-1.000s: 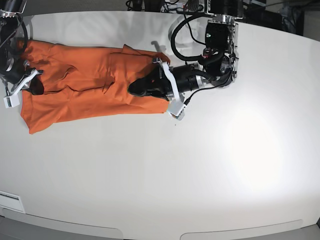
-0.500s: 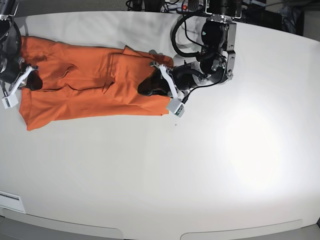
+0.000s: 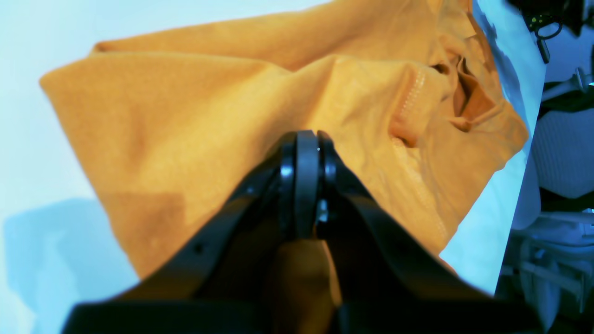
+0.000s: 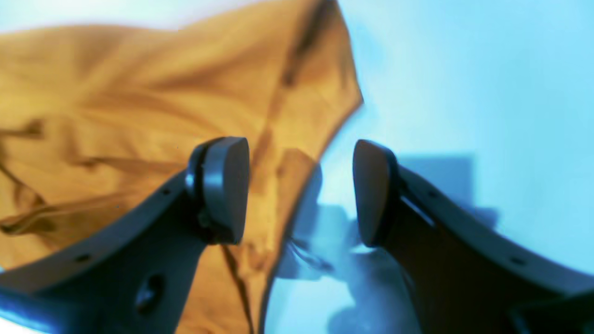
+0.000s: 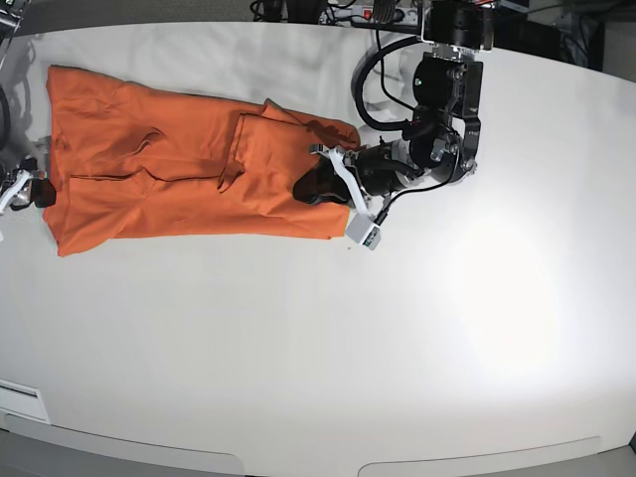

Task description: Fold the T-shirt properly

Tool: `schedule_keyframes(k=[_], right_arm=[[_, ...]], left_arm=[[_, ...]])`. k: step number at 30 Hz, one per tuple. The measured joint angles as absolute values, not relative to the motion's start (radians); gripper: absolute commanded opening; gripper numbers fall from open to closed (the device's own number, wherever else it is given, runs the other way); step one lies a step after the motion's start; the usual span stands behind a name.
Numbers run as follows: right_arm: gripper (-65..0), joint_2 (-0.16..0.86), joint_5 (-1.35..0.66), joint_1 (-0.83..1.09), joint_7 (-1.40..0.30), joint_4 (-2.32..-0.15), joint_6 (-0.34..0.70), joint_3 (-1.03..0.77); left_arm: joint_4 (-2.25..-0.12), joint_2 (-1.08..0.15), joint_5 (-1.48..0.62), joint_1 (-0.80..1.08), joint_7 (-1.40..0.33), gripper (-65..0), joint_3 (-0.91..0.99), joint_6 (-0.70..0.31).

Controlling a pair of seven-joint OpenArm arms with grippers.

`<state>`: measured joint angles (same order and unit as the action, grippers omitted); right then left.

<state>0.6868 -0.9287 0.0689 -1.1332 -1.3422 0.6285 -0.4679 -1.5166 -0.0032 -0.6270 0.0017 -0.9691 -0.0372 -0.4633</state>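
Base view shows the T-shirt (image 5: 189,169) lying long and flattened across the upper left of the white table (image 5: 328,348), with the left gripper (image 5: 316,185) over its right end near upper centre and the right gripper (image 5: 30,191) at the frame's far left edge, by the shirt's left border. From the left wrist view, the left gripper's jaws are pressed fully together with orange cloth bunched around and beneath them. From the right wrist view, the right gripper's fingers (image 4: 222,185) stand wide apart and hold nothing, the shirt's edge running between them.
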Motion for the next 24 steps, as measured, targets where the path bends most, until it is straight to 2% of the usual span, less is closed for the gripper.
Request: schedule_keyframes(k=[5,11,13,21,22,24], right_arm=[[-27.3,0.690,-1.071,0.067,-1.131,-1.136,0.695,-0.473],[-27.3,0.682,-1.422,0.064,-1.371,-1.017,0.699,-0.476],[-27.3,0.658,-1.484,0.070,-1.379,-1.015,0.700,-0.476],[-27.6,0.569,-1.530,0.088,-1.361,-1.022,0.712,-0.481],[-28.7,0.566,-1.530,0.086,-1.360,-1.022,0.712,-0.481],[-35.0,0.561,-1.514,0.086,-1.359,-1.023,0.712,-0.481]], left_arm=[[-1.516,-0.004,-0.620,-0.009,-0.976,-65.0,-0.037,-0.463],[-1.517,-0.006,-0.620,-0.009,-0.976,-65.0,-0.037,-0.461],[-1.517,-0.006,-0.620,-0.009,-0.976,-65.0,-0.037,-0.460],[-1.516,-0.006,-0.631,-0.013,-0.987,-65.0,-0.037,-0.459],[-1.516,-0.006,-0.631,-0.014,-0.991,-65.0,-0.037,-0.460],[-1.516,-0.006,-0.631,-0.014,-0.991,-65.0,-0.037,-0.460]])
